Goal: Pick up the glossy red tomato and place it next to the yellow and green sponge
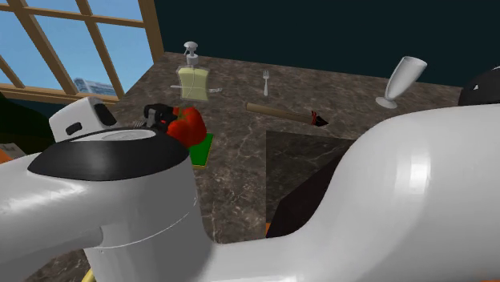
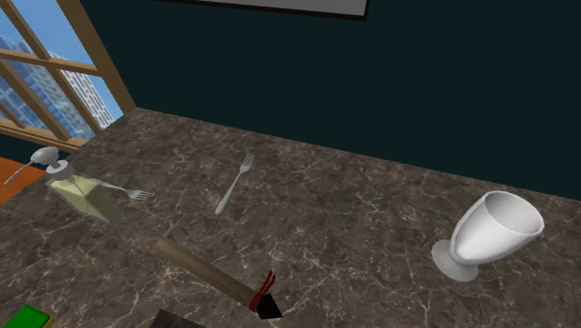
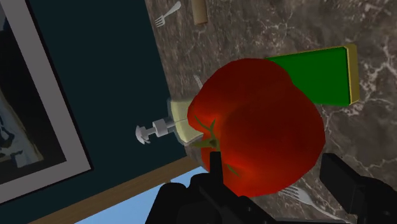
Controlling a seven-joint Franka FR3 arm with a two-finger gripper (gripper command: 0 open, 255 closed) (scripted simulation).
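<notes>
clasping the red tomato [image 3: 254,127] in the jaws near the sponge [image 3: 315,76].

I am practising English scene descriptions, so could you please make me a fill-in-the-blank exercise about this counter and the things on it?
1. The fingers clasp a red ___.
2. The sponge has a yellow side and a ___ top.
3. On the counter lie ___ forks.
4. The white goblet stands ___.

Missing words: tomato; green; three; upright.
</notes>
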